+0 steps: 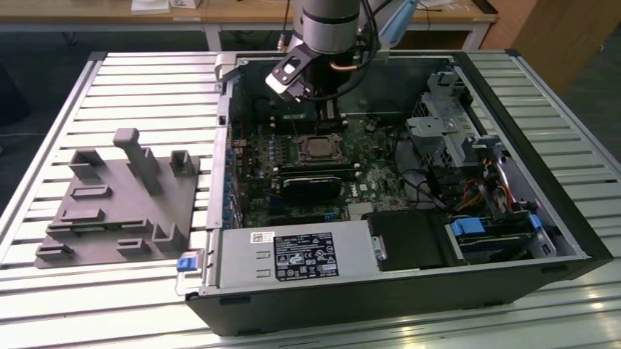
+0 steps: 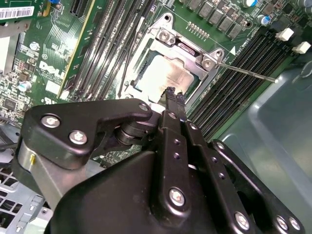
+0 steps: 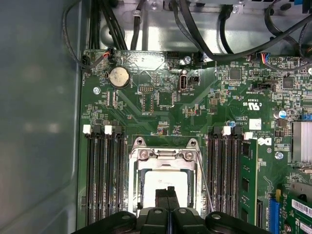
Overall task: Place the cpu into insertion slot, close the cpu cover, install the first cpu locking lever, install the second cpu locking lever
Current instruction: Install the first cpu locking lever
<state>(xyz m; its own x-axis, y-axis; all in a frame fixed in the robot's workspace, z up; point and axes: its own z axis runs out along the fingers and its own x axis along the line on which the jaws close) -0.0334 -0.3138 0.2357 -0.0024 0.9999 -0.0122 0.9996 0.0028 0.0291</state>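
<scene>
Silver chip (image 3: pixel 163 179) lies under its metal frame (image 3: pixel 138 185). Black tool (image 3: pixel 166 191), clenched on nothing, hangs at the chip's 12 o'clock in the exterior view.

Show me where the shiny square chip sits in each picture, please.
Exterior view: chip at the middle of the green board.
Second wrist view: chip just past the tip of the hand.
First wrist view: chip beside the tip of the hand.
Shared landmark: the silver frame around the chip.
</scene>
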